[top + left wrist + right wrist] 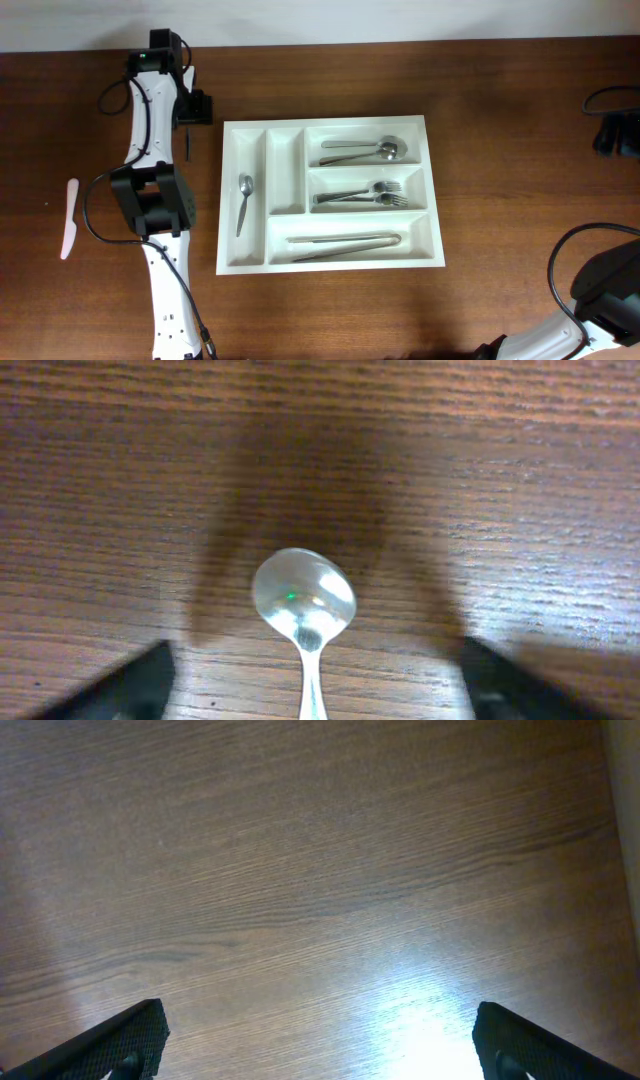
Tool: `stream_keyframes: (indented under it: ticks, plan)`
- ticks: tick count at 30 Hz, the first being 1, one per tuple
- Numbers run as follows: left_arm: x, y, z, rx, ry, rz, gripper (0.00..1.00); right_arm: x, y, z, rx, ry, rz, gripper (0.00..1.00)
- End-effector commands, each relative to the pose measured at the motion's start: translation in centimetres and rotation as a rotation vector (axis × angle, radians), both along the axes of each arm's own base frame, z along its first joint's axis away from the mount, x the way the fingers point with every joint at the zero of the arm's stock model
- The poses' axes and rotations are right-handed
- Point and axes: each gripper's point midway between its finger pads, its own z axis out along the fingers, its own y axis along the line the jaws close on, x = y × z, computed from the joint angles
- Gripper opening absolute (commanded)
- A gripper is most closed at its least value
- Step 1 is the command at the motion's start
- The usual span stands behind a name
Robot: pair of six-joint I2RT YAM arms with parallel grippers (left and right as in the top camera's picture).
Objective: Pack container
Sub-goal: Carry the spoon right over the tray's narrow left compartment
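The container (284, 170) lies flat at mid-table, with one spoon (243, 200) in its leftmost narrow compartment, spoons (365, 152), forks (365, 195) and a long utensil (345, 245) in its three wide compartments. The left gripper (315, 685) sits just off the container's far left corner, its fingers (130, 685) spread wide on either side of a small spoon (303, 600) that lies on the wood, touching neither finger. The right gripper (320, 1040), well to the container's right, is also spread wide over bare table (300, 870), pinching nothing.
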Motion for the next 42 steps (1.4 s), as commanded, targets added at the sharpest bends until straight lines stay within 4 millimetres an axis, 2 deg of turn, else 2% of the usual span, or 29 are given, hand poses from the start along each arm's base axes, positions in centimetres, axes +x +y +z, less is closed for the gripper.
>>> stream_keyframes:
  ticks: [1, 8, 17, 25, 27, 28, 30, 31, 33, 37, 40, 42]
  plan:
    - [-0.2, -0.1, -1.8, -0.006, 0.025, 0.003, 0.99, -0.2, -0.2, 0.1, 0.000, -0.002, -0.015, 0.99]
    - [1.3, 1.1, -1.5, -0.038, -0.052, 0.162, 0.99, -0.2, -0.2, 0.1, 0.000, -0.002, -0.015, 0.99]
    - [3.6, 1.2, -0.7, -0.093, -0.152, 0.159, 0.99, -0.2, -0.2, 0.1, 0.000, -0.002, -0.015, 0.99]
    - [2.5, 0.5, -1.0, -0.124, -0.102, 0.155, 1.00, -0.2, -0.3, 0.1, 0.000, -0.002, -0.015, 0.99]
    - [2.3, 0.5, -1.1, -0.124, -0.095, 0.156, 0.89, -0.2, -0.2, 0.1, 0.000, -0.002, -0.015, 0.99]
    - [2.2, 0.5, -1.1, -0.124, -0.092, 0.156, 0.76, -0.2, -0.2, 0.1, 0.000, -0.002, -0.015, 0.99]
    - [2.1, 0.5, -1.2, -0.125, -0.084, 0.157, 0.67, -0.2, -0.2, 0.1, 0.000, -0.002, -0.015, 0.99]
    - [2.0, 0.5, -1.2, -0.125, -0.080, 0.157, 0.66, -0.2, -0.3, 0.1, 0.000, -0.002, -0.015, 0.99]
    - [1.9, 0.4, -1.2, -0.125, -0.076, 0.157, 0.57, -0.2, -0.3, 0.1, 0.000, -0.002, -0.015, 0.99]
    - [1.9, 0.5, -1.2, -0.125, -0.076, 0.157, 0.56, -0.2, -0.2, 0.1, 0.000, -0.002, -0.015, 0.99]
    - [1.9, 0.4, -1.2, -0.125, -0.076, 0.157, 0.46, -0.2, -0.3, 0.1, 0.000, -0.002, -0.015, 0.99]
    - [1.9, 0.4, -1.2, -0.125, -0.078, 0.157, 0.43, -0.2, -0.2, 0.1, 0.000, -0.002, -0.015, 0.99]
